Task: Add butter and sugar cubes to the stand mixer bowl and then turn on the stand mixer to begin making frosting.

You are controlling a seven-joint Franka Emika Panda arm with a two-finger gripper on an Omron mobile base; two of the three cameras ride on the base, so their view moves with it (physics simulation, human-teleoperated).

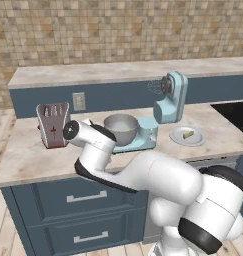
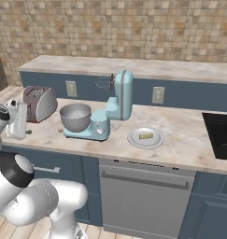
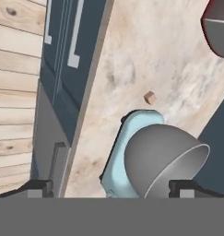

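Left base view: no writing can be read on anything. At centre, one light blue mixer [image 1: 165,107] stands on the counter [image 1: 23,160] with its head tilted back, one grey metal bowl [image 1: 121,128] on its base. Right of it, one white plate [image 1: 179,136] carries one yellow piece of butter [image 1: 188,134]. At left stands one grey appliance [image 1: 53,125] with red marks. Right base view: the mixer [image 2: 116,105] and bowl [image 2: 75,116] sit left of centre, the plate [image 2: 145,138] with butter [image 2: 145,136] at centre, and two wall outlets [image 2: 71,88] behind. Hand view: the tool [image 3: 111,188] is spread wide and empty, its tips at the lower edge on either side of the bowl [image 3: 164,161]; one tan sugar cube [image 3: 150,97] lies on the counter just above the mixer's base.
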